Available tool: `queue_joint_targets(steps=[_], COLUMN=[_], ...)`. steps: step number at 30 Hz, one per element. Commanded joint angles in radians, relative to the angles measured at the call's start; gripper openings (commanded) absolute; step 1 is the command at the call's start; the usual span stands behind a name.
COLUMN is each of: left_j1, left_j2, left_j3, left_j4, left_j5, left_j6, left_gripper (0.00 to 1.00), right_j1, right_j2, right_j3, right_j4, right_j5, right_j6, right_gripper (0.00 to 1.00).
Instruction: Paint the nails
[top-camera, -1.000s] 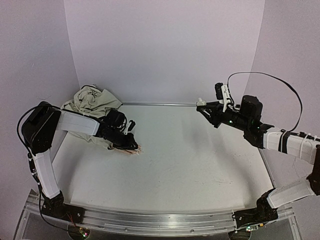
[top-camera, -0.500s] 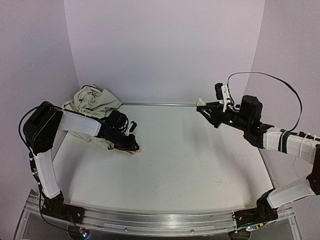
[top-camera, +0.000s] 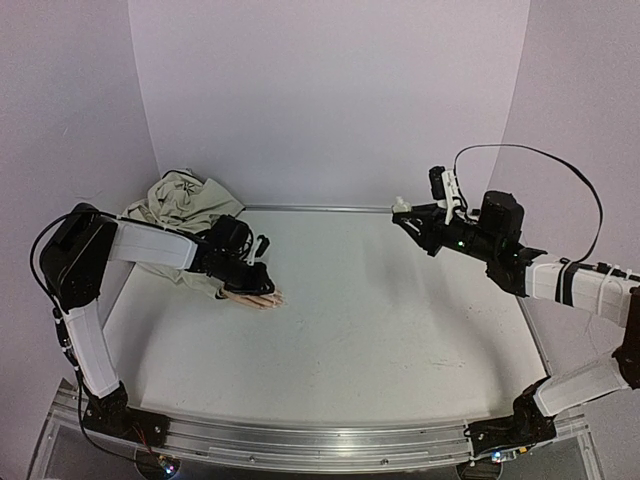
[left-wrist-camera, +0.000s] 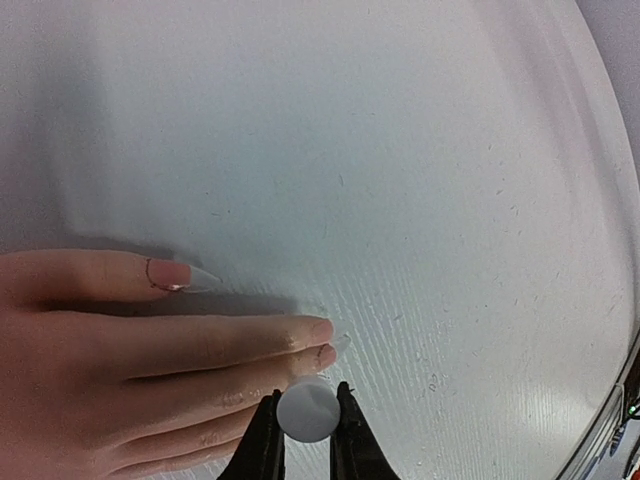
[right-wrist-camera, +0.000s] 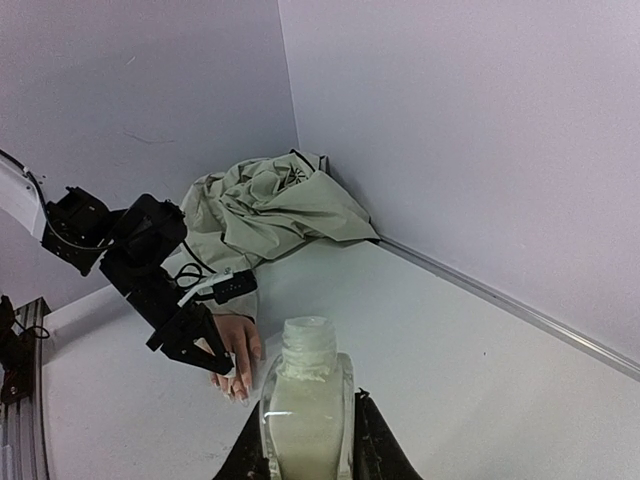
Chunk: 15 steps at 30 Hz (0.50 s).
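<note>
Nails (left-wrist-camera: 185, 275) of the mannequin hand (left-wrist-camera: 120, 350) lie on the bench's (top-camera: 400, 320) left side. The left claw (left-wrist-camera: 306, 445), clamped on a white cap (left-wrist-camera: 307, 408), sits at the fingertips. Right claw (right-wrist-camera: 305, 440) grips an open bottle (right-wrist-camera: 305, 385), well apart.

White table (top-camera: 400, 330), mannequin hand (top-camera: 255, 298) (flat), beige sleeve (top-camera: 185, 200)

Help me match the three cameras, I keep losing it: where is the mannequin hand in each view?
Top external: mannequin hand left of centre, fingers pointing right.
Left wrist: hand fills the lower left corner.
Right wrist: hand small, lower left, just left of the bottle neck.
Shared landmark: the left pincer, gripping a white cap, sits at the fingertips in all three.
</note>
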<state>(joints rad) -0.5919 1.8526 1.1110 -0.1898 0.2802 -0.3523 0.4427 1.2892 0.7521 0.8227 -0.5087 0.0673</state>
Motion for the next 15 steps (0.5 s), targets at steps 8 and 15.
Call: queue_joint_targets(steps=[8, 15], left_j1=[0.006, 0.006], left_j2=[-0.057, -0.063], left_j3=[-0.019, -0.028], left_j4=[0.024, 0.023], left_j5=[-0.006, -0.022], left_j6=[0.024, 0.044], left_gripper=[0.0, 0.0], right_j1=[-0.007, -0.006], right_j2=[-0.007, 0.001], right_j3=[0.013, 0.016], right_j4=[0.084, 0.086], right_j5=[-0.024, -0.028], right_j6=[0.009, 0.011], right_gripper=[0.0, 0.0])
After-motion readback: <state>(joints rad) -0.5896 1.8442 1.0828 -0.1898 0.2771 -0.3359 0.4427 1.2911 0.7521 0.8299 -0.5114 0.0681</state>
